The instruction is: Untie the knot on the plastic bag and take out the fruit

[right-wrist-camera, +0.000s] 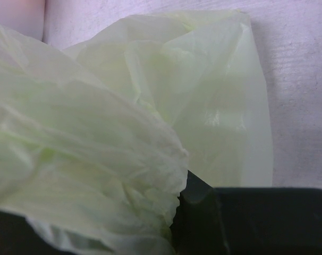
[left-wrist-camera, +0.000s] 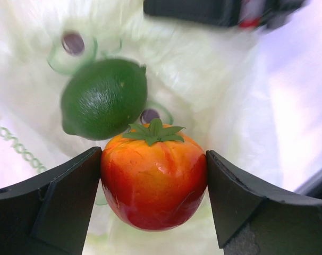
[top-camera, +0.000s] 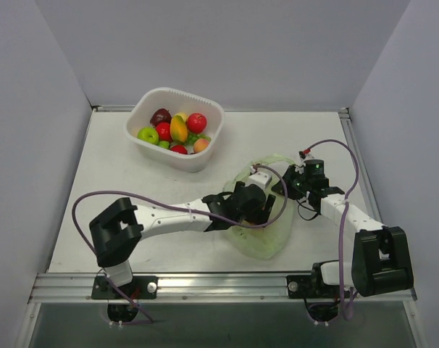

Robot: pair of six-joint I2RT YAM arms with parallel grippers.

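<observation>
The left gripper [left-wrist-camera: 153, 159] pinched the fruit [left-wrist-camera: 150, 186]; with the right gripper [top-camera: 286, 187] unreadable, a slack bag [right-wrist-camera: 150, 106] might snag it.

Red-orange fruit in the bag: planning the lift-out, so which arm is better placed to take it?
Left. Its jaws press both sides of the red-orange fruit inside the plastic bag; the right arm's jaws are busy gripping the bag's edge.
</observation>
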